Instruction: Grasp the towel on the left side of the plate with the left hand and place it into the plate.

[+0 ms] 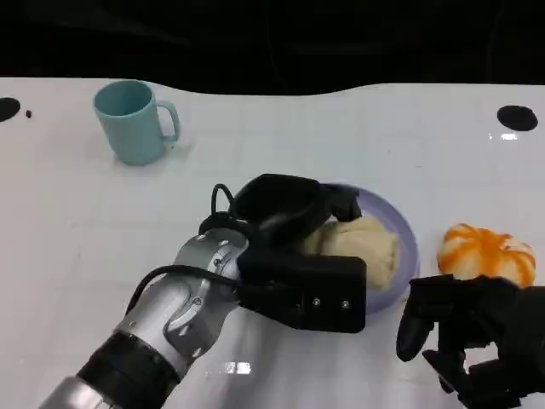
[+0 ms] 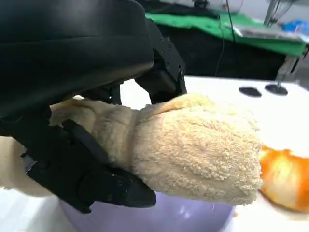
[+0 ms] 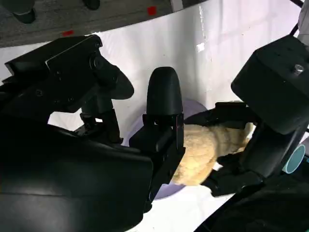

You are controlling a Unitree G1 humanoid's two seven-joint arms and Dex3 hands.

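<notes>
Now the left hand (image 1: pixel 285 213) grips the cream towel (image 1: pixel 368 247) over the lavender plate (image 1: pixel 407 247), fingers wrapped around its near end. Releasing well likely means lowering until the towel rests inside the rim, then spreading the fingers without dragging it off.

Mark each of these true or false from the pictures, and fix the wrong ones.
1. The left hand grips the towel. True.
2. The towel is over the plate. True.
3. The mug stands inside the plate. False: it stands apart on the table, near the far left.
4. The right hand holds the orange thing. False: that hand holds nothing; the orange thing lies on the table right of the plate.
5. The towel is blue. False: it is cream-coloured.
</notes>
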